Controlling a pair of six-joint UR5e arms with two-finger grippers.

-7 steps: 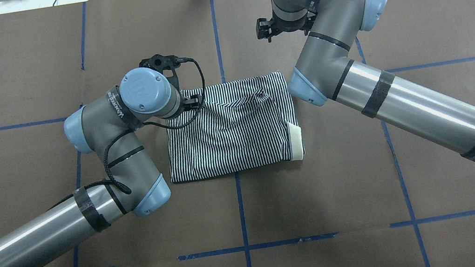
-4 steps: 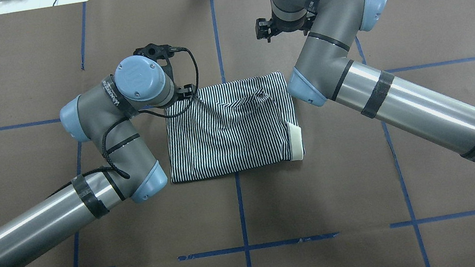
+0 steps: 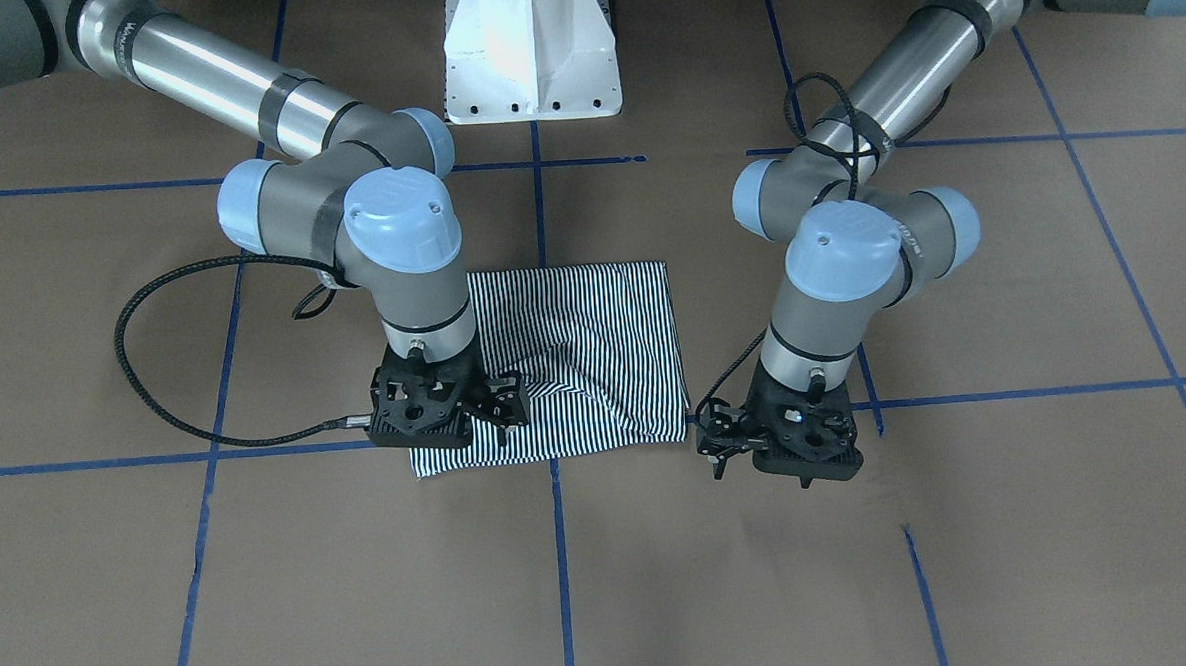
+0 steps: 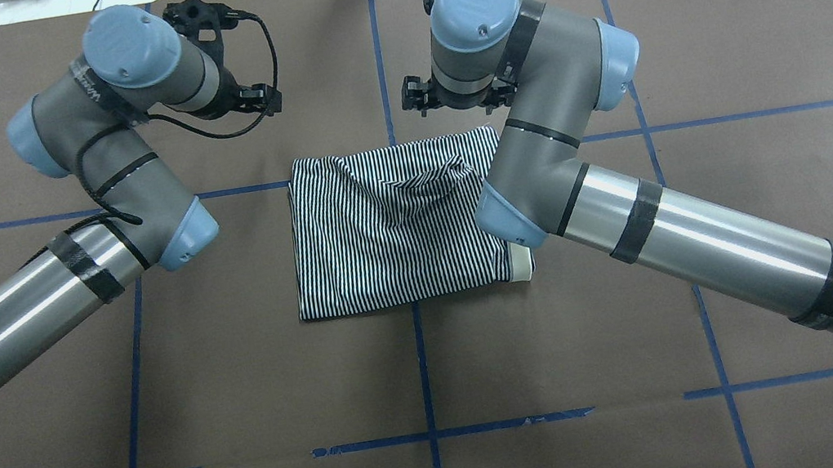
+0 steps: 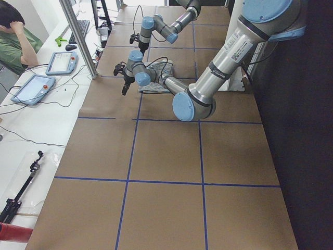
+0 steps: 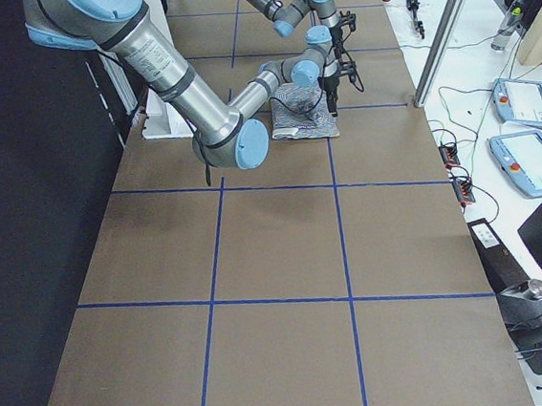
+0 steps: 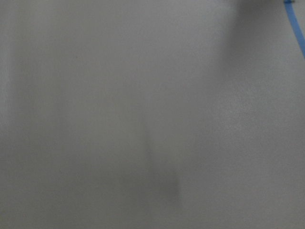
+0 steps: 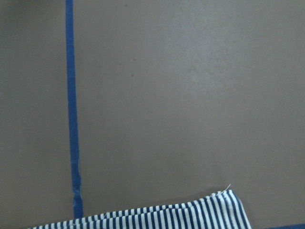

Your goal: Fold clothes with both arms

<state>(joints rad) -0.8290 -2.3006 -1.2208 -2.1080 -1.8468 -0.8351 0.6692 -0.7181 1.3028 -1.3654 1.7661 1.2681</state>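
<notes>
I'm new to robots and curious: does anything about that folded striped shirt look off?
Yes. The striped polo shirt has a raised diagonal crease near its far edge, and its cream collar pokes out at one near corner, so the fold isn't flat.

The table [image 4: 240, 376] is wearing a brown paper-ish cover, and blue tape lines [image 4: 421, 365] are cutting it into big squares. A folded navy-and-white striped polo shirt [image 4: 393, 246] is lying roughly mid-table, sitting right across one tape line and bunching up a bit toward its far edge. Its cream collar [image 4: 524, 263] is poking out at one corner. The white pedestal base [image 3: 531, 55] is sitting at the robot's edge.
</notes>
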